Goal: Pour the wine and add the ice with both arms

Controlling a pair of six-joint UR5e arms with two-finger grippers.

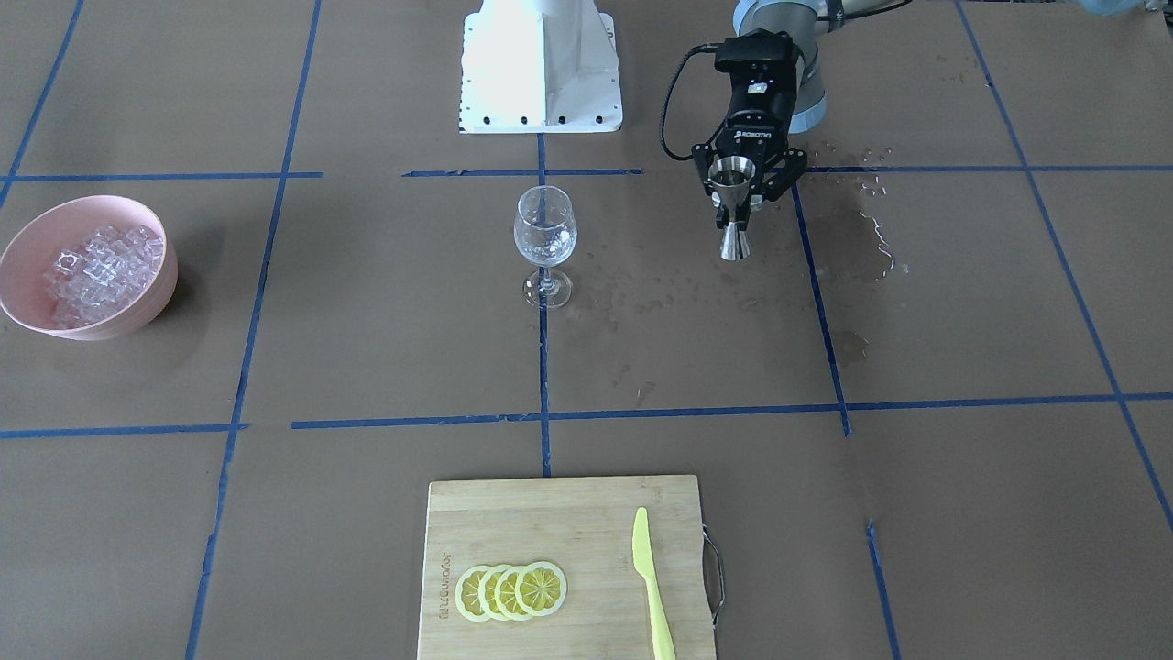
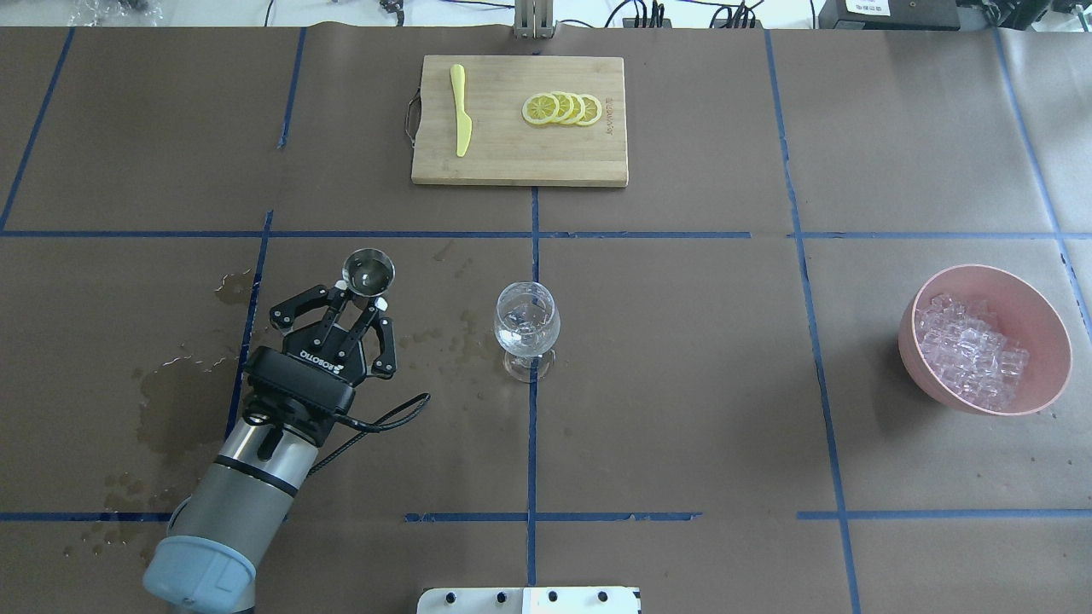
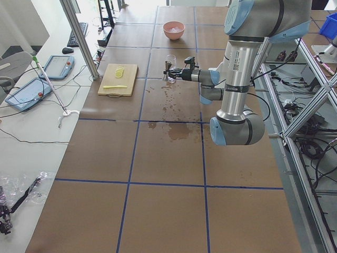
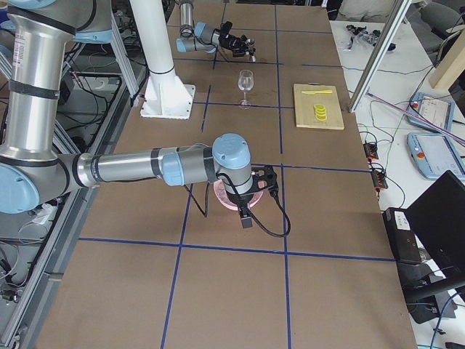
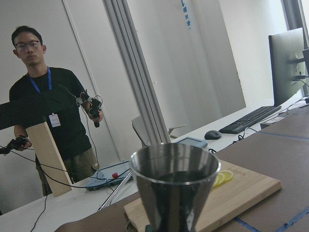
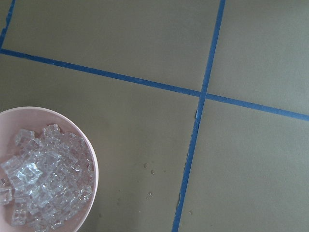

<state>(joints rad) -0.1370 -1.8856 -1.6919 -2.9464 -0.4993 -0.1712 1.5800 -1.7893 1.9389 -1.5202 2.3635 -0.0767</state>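
The left gripper (image 2: 365,294) has its fingers closed on an upright steel jigger (image 2: 368,271) at 9 o'clock of the wine glass (image 2: 527,320), with the wine (image 5: 176,176) showing inside its upper cup. The ice (image 2: 972,351) is heaped in the pink bowl (image 2: 1036,311) at 3 o'clock of the glass. The right gripper (image 4: 251,193) hangs over that bowl, and how far its fingers are apart cannot be told.

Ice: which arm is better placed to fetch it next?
Probably right. The right arm ends at the pink bowl, its camera looking down on the ice; the left claw is far off, shut on the jigger.
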